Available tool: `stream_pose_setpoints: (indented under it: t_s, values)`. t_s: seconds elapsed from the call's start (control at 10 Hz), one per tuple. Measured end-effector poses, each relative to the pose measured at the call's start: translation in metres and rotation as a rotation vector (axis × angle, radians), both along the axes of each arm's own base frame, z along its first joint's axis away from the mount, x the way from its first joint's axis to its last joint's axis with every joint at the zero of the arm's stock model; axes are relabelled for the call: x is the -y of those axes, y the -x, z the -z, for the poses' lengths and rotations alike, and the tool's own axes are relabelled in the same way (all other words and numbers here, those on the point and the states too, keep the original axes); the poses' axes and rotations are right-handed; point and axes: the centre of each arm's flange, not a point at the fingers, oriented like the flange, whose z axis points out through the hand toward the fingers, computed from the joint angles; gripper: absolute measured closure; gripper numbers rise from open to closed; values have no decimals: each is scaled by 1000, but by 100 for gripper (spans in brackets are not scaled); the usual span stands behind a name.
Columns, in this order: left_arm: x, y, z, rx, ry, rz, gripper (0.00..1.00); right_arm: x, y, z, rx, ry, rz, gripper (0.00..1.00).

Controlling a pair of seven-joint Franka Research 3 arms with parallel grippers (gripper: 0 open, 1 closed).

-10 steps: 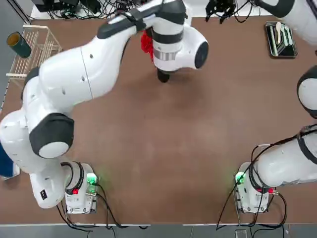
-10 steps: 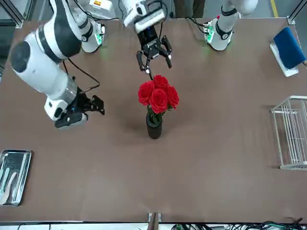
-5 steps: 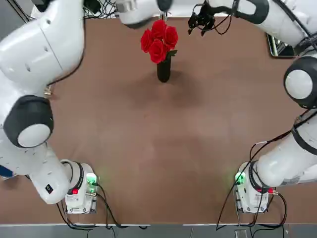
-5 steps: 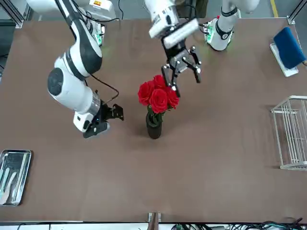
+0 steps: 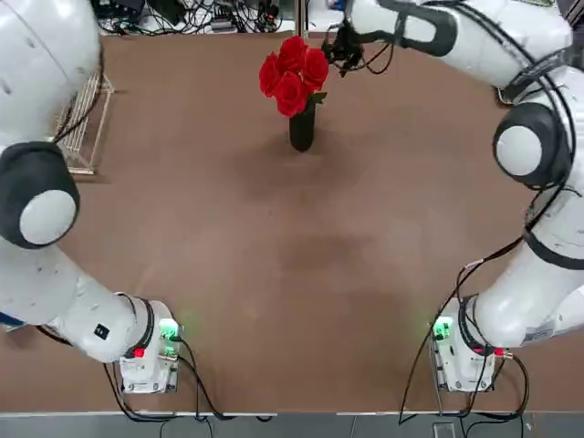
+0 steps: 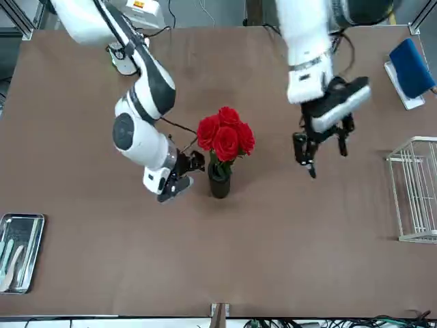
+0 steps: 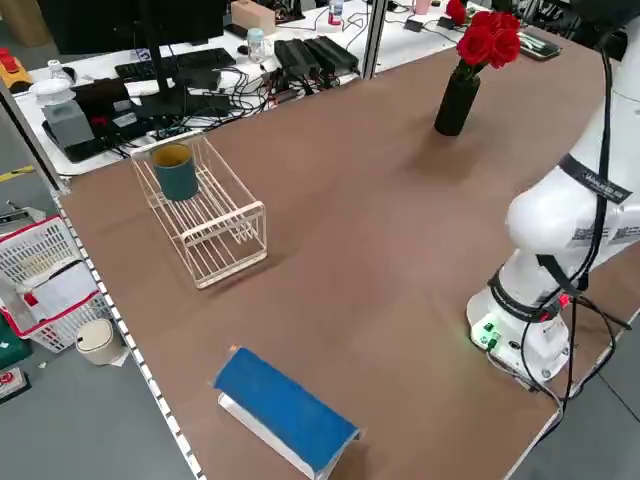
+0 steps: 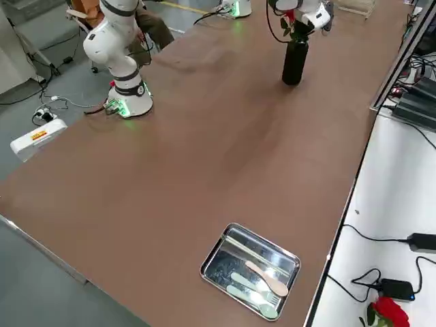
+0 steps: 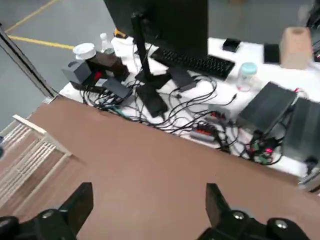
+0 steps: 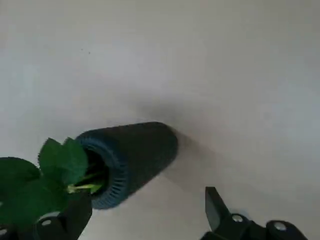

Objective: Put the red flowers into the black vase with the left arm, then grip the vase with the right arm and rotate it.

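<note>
1. At the far left of the front view, a metal tray [image 6: 20, 253] lies on the bench [image 6: 287, 266], with utensils [image 8: 262, 279] in it.
2. Next comes the right claw [image 10: 149, 200], well above the bench, up by the flowers. Its fingers stand wide apart and grip nothing; whether one brushes the leaves, I cannot tell.
3. The black vase [image 6: 219, 183] stands upright on the bench. The red flowers [image 6: 226, 137] are in it, blooms above the rim and green leaves at its mouth.
4. Further right, the left claw [image 9: 150, 197] hangs over the bench, well apart from the vase, fingers spread wide, holding nothing.
5. A blue-topped white object [image 6: 411, 68] sits toward the robot's side.
6. At the far right is a white wire rack [image 6: 418, 191] with a teal cup [image 7: 176, 175] in it.
</note>
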Motion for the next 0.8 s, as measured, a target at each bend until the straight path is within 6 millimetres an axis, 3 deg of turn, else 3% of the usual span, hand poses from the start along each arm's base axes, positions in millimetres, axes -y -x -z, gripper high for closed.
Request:
stream_pose_setpoints:
  t_s: [0.2, 0.3, 0.6, 0.8]
  values:
    - [-77, -10, -24, -136, 41, 39, 0, -21, 1, 7, 35, 53, -5, 0]
    - [-108, -12, -25, -219, 75, 64, 0, -23, -1, 13, 35, 60, -6, 0]
    - [-169, -21, -10, -373, 187, 122, 0, -22, -5, 26, 22, 66, -2, 0]
    - [-205, -17, 5, -521, 222, 187, 0, -23, -5, 30, 16, 67, 0, 0]
